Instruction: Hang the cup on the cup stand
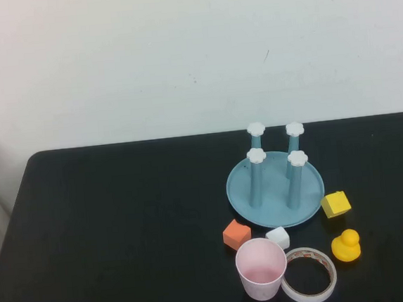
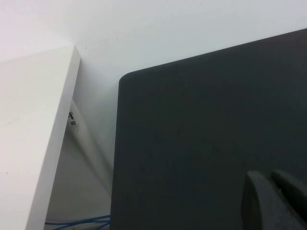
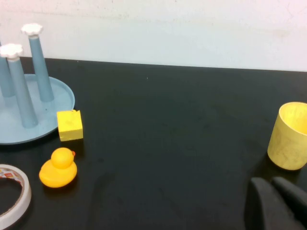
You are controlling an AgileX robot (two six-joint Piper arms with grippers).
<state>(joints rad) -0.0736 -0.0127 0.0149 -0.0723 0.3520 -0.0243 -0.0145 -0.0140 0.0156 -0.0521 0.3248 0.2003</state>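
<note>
Cup upright at the near table edge, neither arm yet reaching for it.

The small pale pink tapered paper cup [image 1: 261, 269] stands mouth-up, its long axis vertical, touching the white tape ring [image 1: 310, 275]. Beyond it, past an orange block [image 1: 236, 233] and a white block [image 1: 278, 237], sits the light-blue round cup stand [image 1: 275, 189] with four flower-capped posts. The right gripper [image 3: 278, 201], fingers pressed together and empty, sees stand, tape ring and yellow duck [image 3: 58, 167], so it seems nearer. The left gripper [image 2: 273, 199], likewise closed and empty, faces the black table [image 2: 201, 134].
</note>
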